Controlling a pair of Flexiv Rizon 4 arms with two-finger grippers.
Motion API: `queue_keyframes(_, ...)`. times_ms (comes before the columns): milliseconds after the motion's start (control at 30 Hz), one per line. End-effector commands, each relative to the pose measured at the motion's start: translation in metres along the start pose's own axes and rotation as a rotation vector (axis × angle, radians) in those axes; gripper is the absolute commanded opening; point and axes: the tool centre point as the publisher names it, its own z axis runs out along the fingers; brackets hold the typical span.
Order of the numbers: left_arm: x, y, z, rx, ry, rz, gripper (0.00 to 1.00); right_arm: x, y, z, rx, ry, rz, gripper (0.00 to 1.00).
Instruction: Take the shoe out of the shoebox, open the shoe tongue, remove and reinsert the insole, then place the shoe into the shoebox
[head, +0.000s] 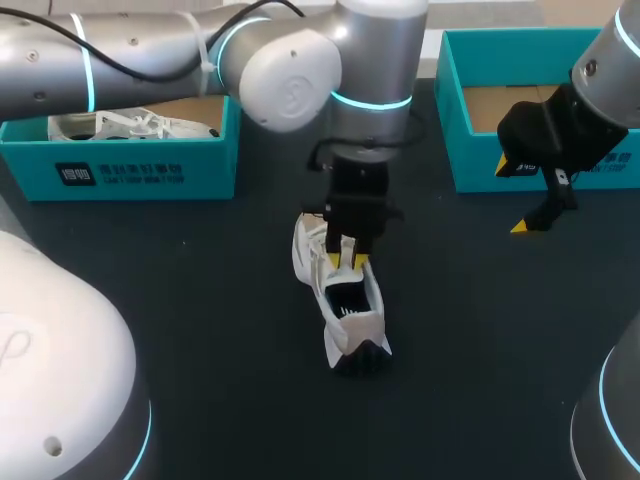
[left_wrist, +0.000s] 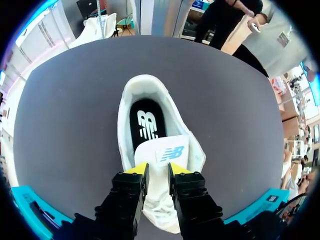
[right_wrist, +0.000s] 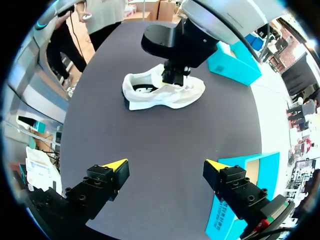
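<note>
A white shoe (head: 341, 305) stands upright mid-table, its black insole (left_wrist: 147, 122) showing inside. From the left, my left arm reaches over it, and the left gripper (head: 347, 262) (left_wrist: 158, 171) is shut on the raised white tongue (left_wrist: 165, 155), one yellow tip on each side. My right gripper (head: 511, 197) (right_wrist: 166, 165) hangs wide open and empty above the table at the right, well clear of the shoe (right_wrist: 162, 92). The right teal shoebox (head: 470, 160) stands open with bare cardboard inside.
A second teal shoebox (head: 120, 165) at the back left holds another white shoe (head: 130, 126). The right shoebox's wall (right_wrist: 240, 202) stands just beside my right gripper. Dark table (head: 200, 330) spreads around the shoe.
</note>
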Motion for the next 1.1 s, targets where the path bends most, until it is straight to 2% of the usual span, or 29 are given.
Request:
queue_keyframes(33, -0.005, 0.001, 0.014, 0.013, -0.010, -0.007, 0.26, 0.000, 0.000, 0.001, 0.002, -0.001, 0.000, 1.00)
queue_keyframes(133, -0.005, 0.000, 0.015, 0.016, -0.021, -0.010, 0.25, 0.000, 0.000, 0.001, 0.002, -0.001, 0.000, 1.00)
queue_keyframes(433, 0.013, -0.009, -0.010, -0.025, -0.057, -0.044, 0.27, 0.000, 0.000, 0.001, 0.002, -0.001, 0.000, 1.00)
queue_keyframes(700, 0.017, -0.017, -0.016, -0.036, -0.073, -0.138, 0.30, 0.000, 0.000, 0.001, 0.002, -0.001, 0.000, 1.00)
queue_keyframes(867, 0.021, -0.025, -0.025, -0.069, -0.105, -0.299, 0.29, 0.000, 0.000, 0.001, 0.002, -0.001, 0.000, 1.00)
queue_keyframes(967, 0.026, -0.031, -0.029, -0.062, -0.168, -0.497, 0.32, 0.000, 0.000, 0.001, 0.002, -0.001, 0.000, 1.00)
queue_keyframes(1000, 0.027, -0.032, -0.030, -0.070, -0.194, -0.584, 0.36, 0.000, 0.000, 0.001, 0.002, -0.001, 0.000, 1.00)
queue_keyframes(1033, 0.029, -0.035, -0.030, -0.051, -0.218, -0.633, 0.45, 0.000, 0.000, 0.001, 0.002, -0.001, 0.000, 1.00)
queue_keyframes(1067, 0.030, -0.039, -0.028, -0.020, -0.219, -0.653, 0.69, 0.000, 0.000, 0.001, 0.002, -0.001, 0.000, 1.00)
queue_keyframes(1100, 0.030, -0.039, -0.028, -0.020, -0.219, -0.653, 1.00, 0.000, 0.000, 0.001, 0.002, -0.001, 0.000, 1.00)
